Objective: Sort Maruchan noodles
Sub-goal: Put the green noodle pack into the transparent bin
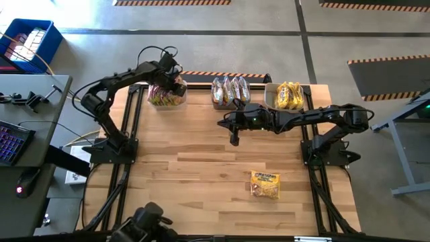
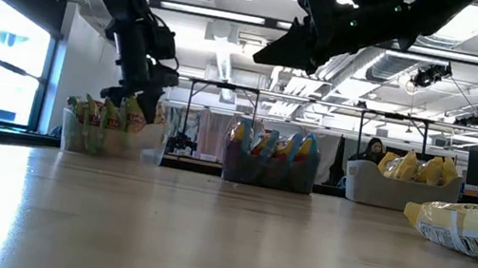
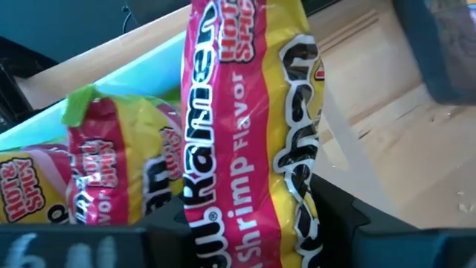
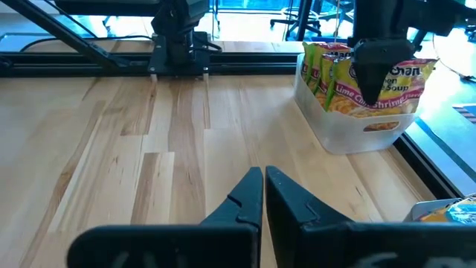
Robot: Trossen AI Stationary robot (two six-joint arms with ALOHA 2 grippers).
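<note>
Left gripper (image 1: 169, 89) over far-left bin (image 1: 166, 101), pinching shrimp ramen packet (image 3: 245, 126); right gripper (image 1: 234, 139) pressed together above bare mid-table.

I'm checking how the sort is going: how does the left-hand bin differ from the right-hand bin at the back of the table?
The left bin holds packets printed pink-red and green; the right bin holds plain yellow packets. The left arm's tool hangs over the left bin with a pink shrimp packet between its fingers; nothing hangs over the right bin. Both are pale tubs on the table's far edge, packets standing upright inside.
</note>
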